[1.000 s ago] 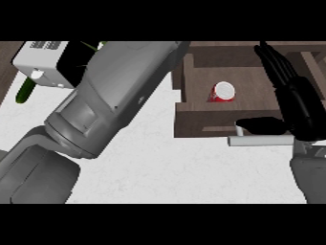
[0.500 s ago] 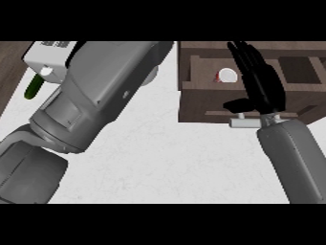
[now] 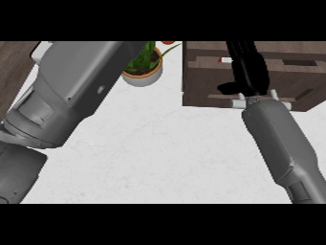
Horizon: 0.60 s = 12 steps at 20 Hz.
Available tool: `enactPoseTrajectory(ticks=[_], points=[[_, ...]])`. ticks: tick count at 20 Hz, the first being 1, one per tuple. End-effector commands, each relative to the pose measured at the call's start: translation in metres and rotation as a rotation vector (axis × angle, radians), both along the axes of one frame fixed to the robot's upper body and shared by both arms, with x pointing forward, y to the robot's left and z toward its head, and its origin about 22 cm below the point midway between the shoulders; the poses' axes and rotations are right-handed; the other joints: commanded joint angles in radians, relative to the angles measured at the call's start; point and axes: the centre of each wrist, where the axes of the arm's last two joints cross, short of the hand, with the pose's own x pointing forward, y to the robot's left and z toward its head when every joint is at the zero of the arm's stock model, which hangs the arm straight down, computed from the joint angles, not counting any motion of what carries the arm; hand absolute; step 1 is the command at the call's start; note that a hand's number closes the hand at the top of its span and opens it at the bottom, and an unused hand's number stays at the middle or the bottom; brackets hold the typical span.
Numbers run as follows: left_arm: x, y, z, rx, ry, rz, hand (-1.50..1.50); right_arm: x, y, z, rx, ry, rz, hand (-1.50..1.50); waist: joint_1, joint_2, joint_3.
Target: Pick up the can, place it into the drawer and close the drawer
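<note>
Potted plant [image 3: 146, 64] on white counter [image 3: 158, 153]

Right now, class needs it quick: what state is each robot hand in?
Left robot hand: not in view; only its forearm shows.
Right robot hand: open, fingers straight over the drawer, holding nothing.

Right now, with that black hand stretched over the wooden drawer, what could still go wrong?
The right hand lies flat over the drawer, hiding most of the can; I cannot tell whether the can stands or lies, so it might tip or jam as the drawer closes. The hand's wrist sits right at the drawer's handle, so it might slip off it. The left forearm passes close to the potted plant and might knock it.
</note>
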Motion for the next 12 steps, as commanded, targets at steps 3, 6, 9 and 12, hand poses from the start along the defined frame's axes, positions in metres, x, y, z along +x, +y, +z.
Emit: enactPoseTrajectory(ticks=[3,6,9,12], points=[[-0.004,0.003,0.007,0.023,-0.008,0.002,-1.5,0.027,0.022,0.011,-0.021,-0.07,-0.045,-1.5,0.031,0.008,0.001],[0.0,0.031,-0.008,0.017,-0.011,-0.001,-1.5,0.04,0.012,0.032,-0.016,-0.091,-0.056,-1.5,0.035,0.007,0.0],[-0.003,0.029,-0.004,0.015,0.009,-0.024,-1.5,0.051,0.011,0.051,-0.03,-0.113,-0.075,-1.5,0.057,0.013,0.001],[-0.005,0.041,-0.013,0.031,0.013,-0.017,-1.5,0.052,0.004,0.047,-0.024,-0.118,-0.087,-1.5,0.056,0.008,0.001]])
